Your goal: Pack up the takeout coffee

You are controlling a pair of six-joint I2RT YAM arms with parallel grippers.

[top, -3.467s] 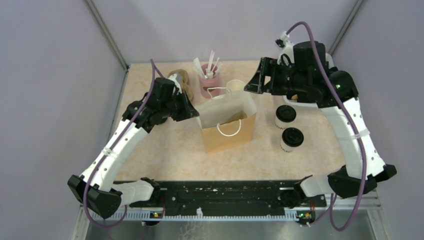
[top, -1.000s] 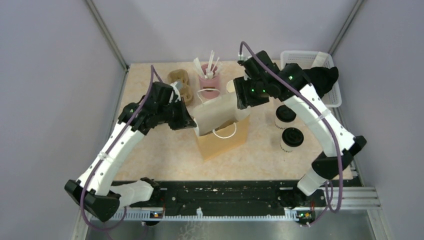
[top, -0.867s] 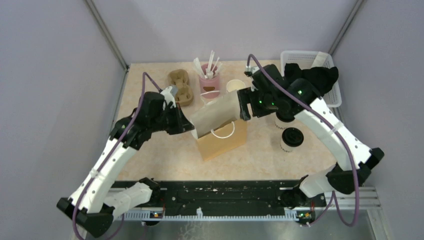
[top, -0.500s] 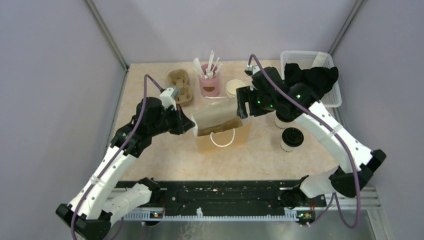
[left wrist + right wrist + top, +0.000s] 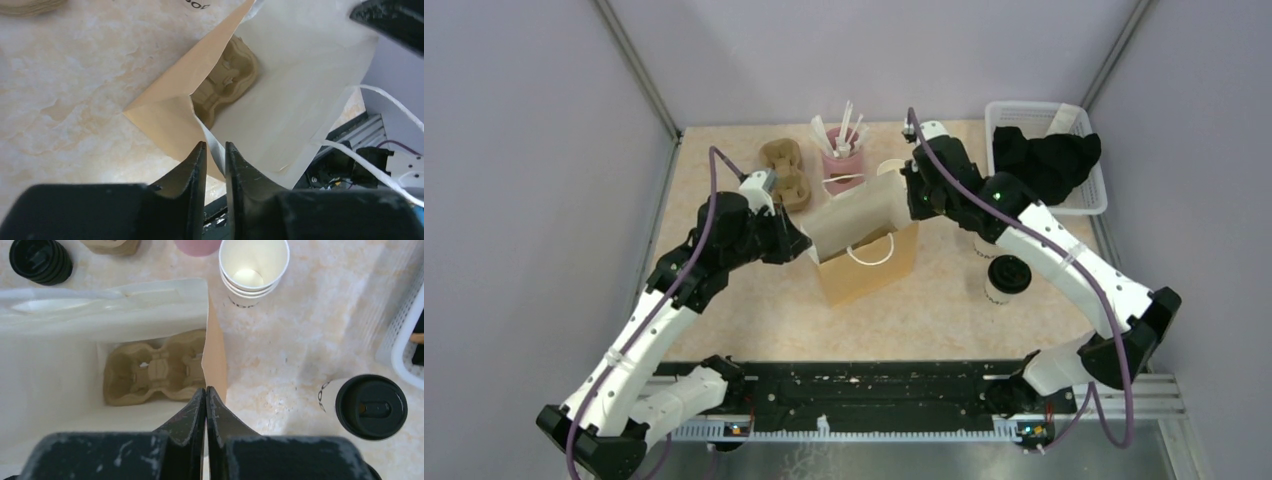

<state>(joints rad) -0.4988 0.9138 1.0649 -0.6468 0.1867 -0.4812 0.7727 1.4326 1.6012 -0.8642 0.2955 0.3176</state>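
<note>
The left gripper [image 5: 214, 146] pinched the bag's [image 5: 864, 268] left rim and the right gripper [image 5: 205, 390] pinched its right rim; a carrier [image 5: 152, 372] lay inside. The near cup [image 5: 1005, 278] and the far cup [image 5: 981, 245], partly under the right arm [image 5: 1064, 270], stood outside, right of the bag.

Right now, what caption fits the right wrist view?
Bag held open by the right jaws, shut on its rim; carrier inside, lidded cup and empty cup stack outside.

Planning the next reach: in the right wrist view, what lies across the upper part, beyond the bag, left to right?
stack of black lids → pulp cup carriers → pink holder → stack of lidless paper cups → white basket
</note>
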